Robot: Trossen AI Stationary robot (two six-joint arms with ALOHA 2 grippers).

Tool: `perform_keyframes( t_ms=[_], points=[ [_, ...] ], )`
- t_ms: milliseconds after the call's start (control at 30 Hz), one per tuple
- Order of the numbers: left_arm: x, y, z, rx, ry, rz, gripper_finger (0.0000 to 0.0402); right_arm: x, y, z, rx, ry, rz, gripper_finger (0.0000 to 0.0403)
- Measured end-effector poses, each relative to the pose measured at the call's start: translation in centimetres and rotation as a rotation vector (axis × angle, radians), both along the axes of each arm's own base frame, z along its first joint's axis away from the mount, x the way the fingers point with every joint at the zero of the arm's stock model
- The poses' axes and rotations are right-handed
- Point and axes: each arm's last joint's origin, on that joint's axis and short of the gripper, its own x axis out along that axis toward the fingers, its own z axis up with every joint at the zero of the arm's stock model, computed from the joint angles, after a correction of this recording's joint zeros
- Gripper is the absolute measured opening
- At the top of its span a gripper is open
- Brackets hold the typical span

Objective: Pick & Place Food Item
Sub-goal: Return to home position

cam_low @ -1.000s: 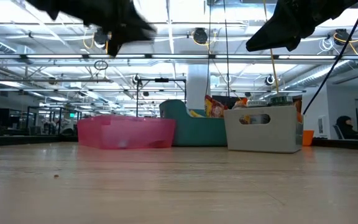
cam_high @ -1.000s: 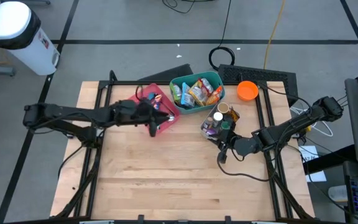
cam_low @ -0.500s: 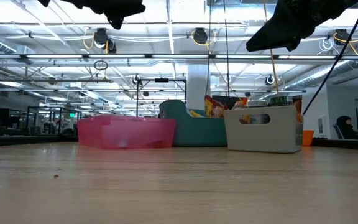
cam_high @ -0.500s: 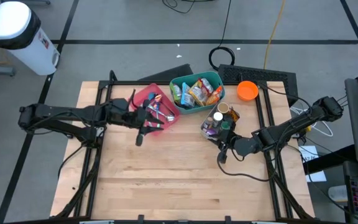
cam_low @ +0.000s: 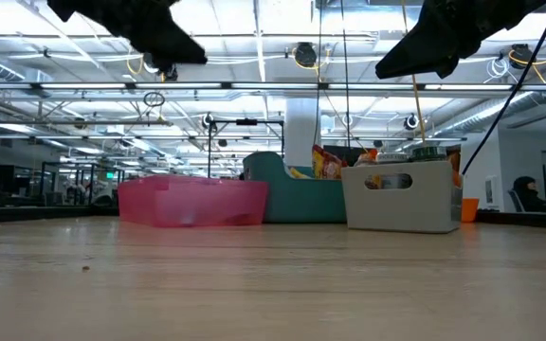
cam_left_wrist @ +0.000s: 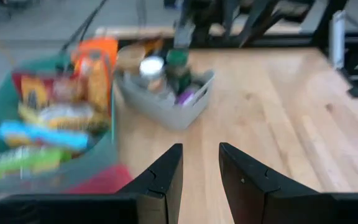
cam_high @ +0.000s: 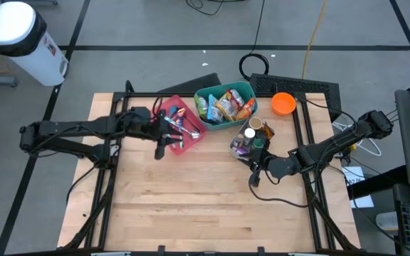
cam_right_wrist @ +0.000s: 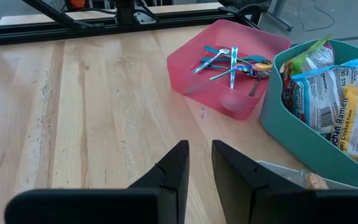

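The left gripper (cam_high: 162, 141) hangs above the table at the red bin's (cam_high: 195, 135) left rim. Its fingers (cam_left_wrist: 166, 180) stand a narrow gap apart with nothing between them. The right gripper (cam_high: 256, 175) hangs over the table toward its right edge, just in front of the grey caddy (cam_high: 236, 147), its fingers (cam_right_wrist: 174, 174) likewise slightly apart and empty. The red bin sits near the table's far edge, left of the middle, and holds the spoons (cam_right_wrist: 232, 62), silver and coloured ones lying crossed in a heap. Touching its right side is the teal bin (cam_high: 251, 88), full of food packets, at the middle of the far edge. The grey caddy stands just beside the teal bin, toward the near edge, with jars in it.
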Motion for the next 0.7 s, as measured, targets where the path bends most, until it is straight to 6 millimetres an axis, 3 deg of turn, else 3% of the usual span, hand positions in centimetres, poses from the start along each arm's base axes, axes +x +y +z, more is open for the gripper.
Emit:
perform_keyframes(
  t_ms=[267,700],
  points=[
    [-2.1,0.9,-1.4,-0.031,-0.001,0.064,0.0108,0.0,0.0,0.0,0.001,0.001,0.002,0.0059],
    [-10.6,-0.1,-2.7,-0.013,-0.269,0.153,0.0108,0.0,0.1,-0.1,0.008,0.013,0.020,0.0059]
  ],
)
